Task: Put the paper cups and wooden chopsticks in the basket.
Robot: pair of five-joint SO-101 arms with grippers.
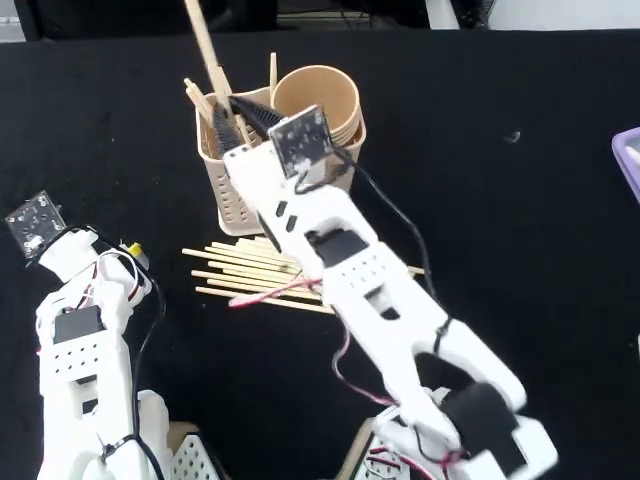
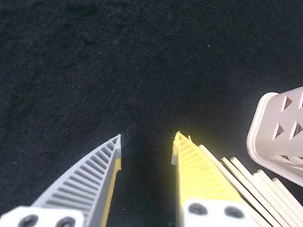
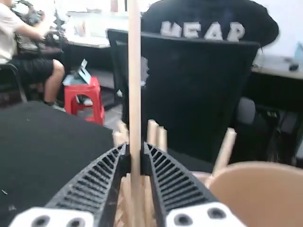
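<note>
A beige perforated basket stands at the table's back middle with stacked paper cups and several wooden chopsticks upright in it. My right gripper hangs over the basket, shut on one long chopstick that points up and away. In the right wrist view that chopstick runs upright between the black fingers, with a cup rim beside them. A loose pile of chopsticks lies on the table in front of the basket. My left gripper is open over bare black cloth, left of the pile and basket.
The table is covered in black cloth. A purple object shows at the right edge. The right arm's white body stretches over part of the chopstick pile. A dark chair stands beyond the table's far edge.
</note>
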